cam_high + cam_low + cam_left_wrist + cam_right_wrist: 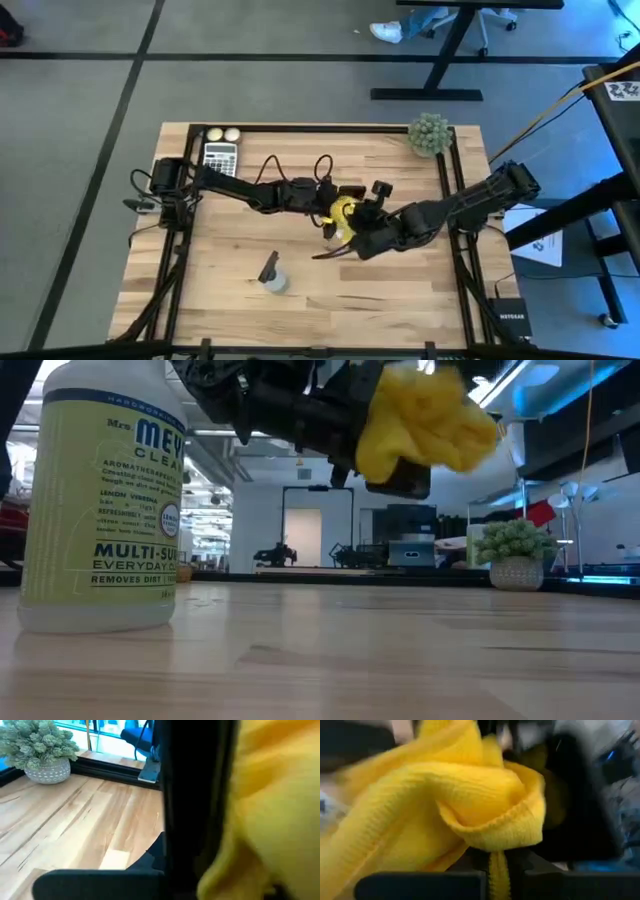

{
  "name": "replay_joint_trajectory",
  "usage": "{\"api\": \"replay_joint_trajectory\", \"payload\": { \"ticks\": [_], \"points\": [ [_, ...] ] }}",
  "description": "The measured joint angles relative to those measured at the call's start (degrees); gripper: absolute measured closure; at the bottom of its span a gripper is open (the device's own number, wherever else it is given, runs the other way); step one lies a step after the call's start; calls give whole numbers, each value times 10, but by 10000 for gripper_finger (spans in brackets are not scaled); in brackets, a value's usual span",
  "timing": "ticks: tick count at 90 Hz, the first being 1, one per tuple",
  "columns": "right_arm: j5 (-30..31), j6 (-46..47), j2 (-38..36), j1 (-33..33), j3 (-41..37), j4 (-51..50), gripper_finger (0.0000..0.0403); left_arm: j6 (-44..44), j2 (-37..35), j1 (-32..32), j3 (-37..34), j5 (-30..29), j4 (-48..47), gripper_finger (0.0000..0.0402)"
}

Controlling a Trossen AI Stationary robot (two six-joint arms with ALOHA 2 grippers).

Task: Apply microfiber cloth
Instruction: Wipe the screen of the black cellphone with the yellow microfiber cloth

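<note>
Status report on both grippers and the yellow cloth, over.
Right gripper shut on bright yellow microfiber cloth. Cloth lifted clear of wooden table, mid-table. Left gripper alongside the cloth, grip unclear. Spray bottle stands apart.

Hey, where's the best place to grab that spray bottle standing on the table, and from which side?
Probably the spray bottle is best taken round its straight, upright body, coming in level from the open table side. The sides look smooth and even there, while the trigger head on top is irregular.
</note>
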Motion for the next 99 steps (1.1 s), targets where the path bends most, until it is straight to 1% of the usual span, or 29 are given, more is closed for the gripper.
{"api": "replay_joint_trajectory", "payload": {
  "ticks": [9, 21, 29, 37, 47, 55, 59, 69, 75, 79, 86, 91, 99],
  "points": [
    [-2, 68, -13, 19, -4, -106, 400, 2, -5, 0, 2, 6, 6, 394],
    [-1, 170, -44, 49, -3, -198, 400, 4, -7, -4, 3, 15, 6, 394],
    [-2, 220, -57, 75, -3, -219, 400, 3, -6, -3, 2, 10, 4, 394],
    [-4, 233, -65, 106, -3, -210, 400, -2, -6, -2, 2, 5, 7, 394],
    [-9, 231, -64, 146, -14, -156, 400, -20, -5, -1, 2, 4, 17, 394],
    [-4, 215, -64, 169, -42, -70, 400, -50, -5, -1, 2, 13, 49, 394],
    [14, 206, -64, 175, -59, -26, 400, -74, -5, -1, 2, 20, 70, 394],
    [95, 161, -64, 176, -94, 86, 400, -130, -5, -1, 2, 25, 111, 394],
    [136, 118, -64, 163, -110, 143, 400, -139, -5, -1, 2, 25, 115, 394],
    [148, 89, -64, 151, -117, 178, 400, -144, -5, -1, 2, 25, 116, 394],
    [149, 45, -64, 123, -125, 225, 400, -152, -5, -1, 1, 25, 118, 394],
    [139, 20, -64, 101, -131, 254, 400, -151, -5, -1, 1, 21, 118, 394],
    [133, 2, -64, 76, -135, 267, 400, -154, -5, 0, 1, 18, 119, 394]
  ]
}}
